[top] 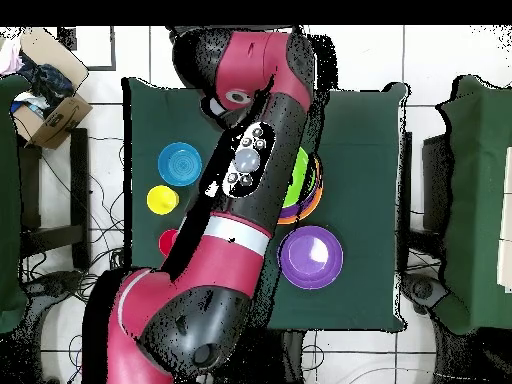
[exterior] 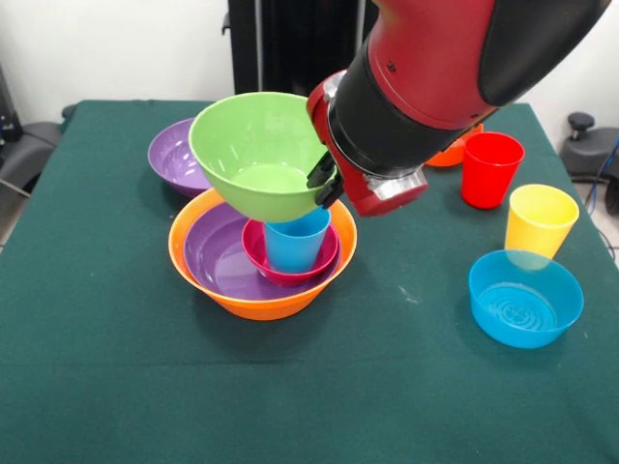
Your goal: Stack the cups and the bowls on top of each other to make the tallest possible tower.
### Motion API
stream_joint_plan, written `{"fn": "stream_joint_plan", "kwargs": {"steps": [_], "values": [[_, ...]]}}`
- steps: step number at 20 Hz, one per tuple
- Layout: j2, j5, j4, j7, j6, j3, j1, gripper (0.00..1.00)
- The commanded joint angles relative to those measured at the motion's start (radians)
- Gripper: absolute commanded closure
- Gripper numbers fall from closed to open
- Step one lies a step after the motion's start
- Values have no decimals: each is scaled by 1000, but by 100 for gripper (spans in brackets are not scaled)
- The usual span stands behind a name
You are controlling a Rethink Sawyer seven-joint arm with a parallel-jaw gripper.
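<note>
My gripper (exterior: 325, 184) is shut on the right rim of the lime green bowl (exterior: 253, 155) and holds it tilted, its opening toward the camera, just over the blue cup (exterior: 296, 244). The blue cup stands upright in the small pink-red bowl (exterior: 280, 273). That bowl sits in a purple bowl (exterior: 215, 253) inside the large orange bowl (exterior: 259, 302). The red cup (exterior: 490, 169), yellow cup (exterior: 540, 220) and small blue bowl (exterior: 525, 298) stand apart at the right. In the overhead view the arm hides the gripper; a sliver of the green bowl (top: 302, 168) shows.
A second purple bowl (exterior: 172, 155) sits behind the tower at the left and shows in the overhead view (top: 311, 256). A small orange bowl (exterior: 455, 155) peeks out behind the arm. A cardboard box (top: 50, 105) stands off the table.
</note>
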Motion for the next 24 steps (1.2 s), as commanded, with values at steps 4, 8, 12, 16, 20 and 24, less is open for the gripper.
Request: {"fn": "stream_joint_plan", "kwargs": {"steps": [4,8,12,16,20,24], "values": [[-23,-56,68,-138,-46,140,0,100],[-13,-45,41,-124,-37,141,-4,100],[-6,-38,22,-110,-28,143,-5,100],[-2,-33,14,-98,-29,150,-3,100],[-7,-38,26,-97,-34,155,0,100],[-10,-40,33,-90,-33,161,4,100]]}}
